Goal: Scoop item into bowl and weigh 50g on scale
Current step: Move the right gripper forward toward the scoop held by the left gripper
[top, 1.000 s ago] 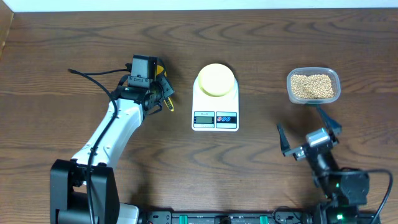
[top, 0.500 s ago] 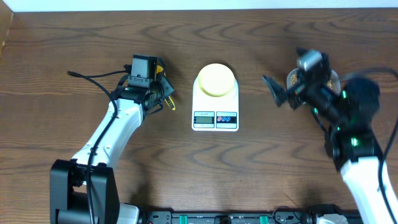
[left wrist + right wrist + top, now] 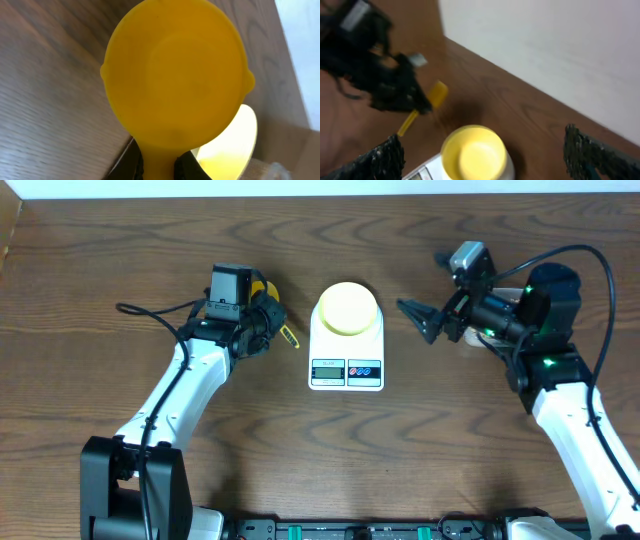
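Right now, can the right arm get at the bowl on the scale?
Probably yes: the right gripper is open and faces the bowl on the scale, nothing between them. The left gripper holds the scoop on the scale's far side, clear of that path.

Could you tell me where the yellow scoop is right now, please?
The scoop is in the left pincer, gripped by its handle, just left of the scale in the overhead view.
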Robot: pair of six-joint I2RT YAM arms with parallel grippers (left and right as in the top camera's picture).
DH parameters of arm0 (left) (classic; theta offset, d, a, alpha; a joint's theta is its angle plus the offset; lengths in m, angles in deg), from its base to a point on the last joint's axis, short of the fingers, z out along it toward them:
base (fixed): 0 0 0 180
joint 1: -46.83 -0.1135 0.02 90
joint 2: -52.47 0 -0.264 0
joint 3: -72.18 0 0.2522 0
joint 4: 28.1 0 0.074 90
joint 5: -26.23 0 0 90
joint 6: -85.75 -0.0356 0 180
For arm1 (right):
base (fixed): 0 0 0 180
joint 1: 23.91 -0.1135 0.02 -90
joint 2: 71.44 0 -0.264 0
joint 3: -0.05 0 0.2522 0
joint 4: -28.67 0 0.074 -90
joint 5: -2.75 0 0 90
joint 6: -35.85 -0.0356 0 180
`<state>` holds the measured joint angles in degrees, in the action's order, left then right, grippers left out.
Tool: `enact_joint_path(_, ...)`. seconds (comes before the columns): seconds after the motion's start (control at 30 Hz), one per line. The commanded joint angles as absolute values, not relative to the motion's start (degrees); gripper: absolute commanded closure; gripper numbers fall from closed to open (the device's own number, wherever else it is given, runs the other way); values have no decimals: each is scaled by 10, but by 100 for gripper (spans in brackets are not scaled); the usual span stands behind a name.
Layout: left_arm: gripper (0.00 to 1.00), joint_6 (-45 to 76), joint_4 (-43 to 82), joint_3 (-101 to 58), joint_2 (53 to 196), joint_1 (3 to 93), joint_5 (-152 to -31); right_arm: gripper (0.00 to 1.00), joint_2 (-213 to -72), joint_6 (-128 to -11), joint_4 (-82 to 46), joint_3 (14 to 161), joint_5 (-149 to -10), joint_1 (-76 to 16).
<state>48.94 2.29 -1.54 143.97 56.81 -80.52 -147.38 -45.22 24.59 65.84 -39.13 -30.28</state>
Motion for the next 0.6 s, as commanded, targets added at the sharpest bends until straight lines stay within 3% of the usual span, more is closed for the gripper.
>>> enact_joint_path(0.0,93,553,27,-17,1442,569,-828,1,-1484,-526,294,670,-336,-321)
enact_joint_path(0.23,93,599,27,-17,1442,569,-828,1,-1542,-819,350,670,-508,-379)
enact_joint_path(0.57,93,602,24,-17,1442,569,-882,1,-1607,-808,365,670,-662,-516)
